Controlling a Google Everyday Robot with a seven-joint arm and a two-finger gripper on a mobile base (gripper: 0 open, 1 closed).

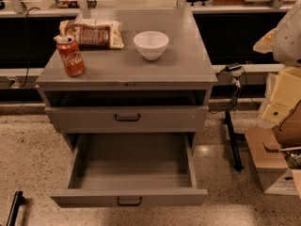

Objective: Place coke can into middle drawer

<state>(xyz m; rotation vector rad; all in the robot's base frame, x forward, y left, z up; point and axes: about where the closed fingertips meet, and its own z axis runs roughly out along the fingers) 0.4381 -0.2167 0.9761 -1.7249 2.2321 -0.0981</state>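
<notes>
The coke can (71,56), red with white script and a silver top, stands upright at the front left corner of the grey cabinet's top (188,65). The middle drawer (129,200) is pulled out wide; its grey inside is bare and its dark bar handle faces me. The closed grey drawer front (127,118) sits just above it. My gripper (281,98) is at the far right edge on the white and cream arm, well to the right of the cabinet and far from the can.
A brown snack bag (91,33) lies behind the can. A white bowl (151,44) stands at the top's middle. An open slot (127,98) gapes under the top. A black stand (233,140) and a cardboard box (270,166) are to the right on the speckled floor.
</notes>
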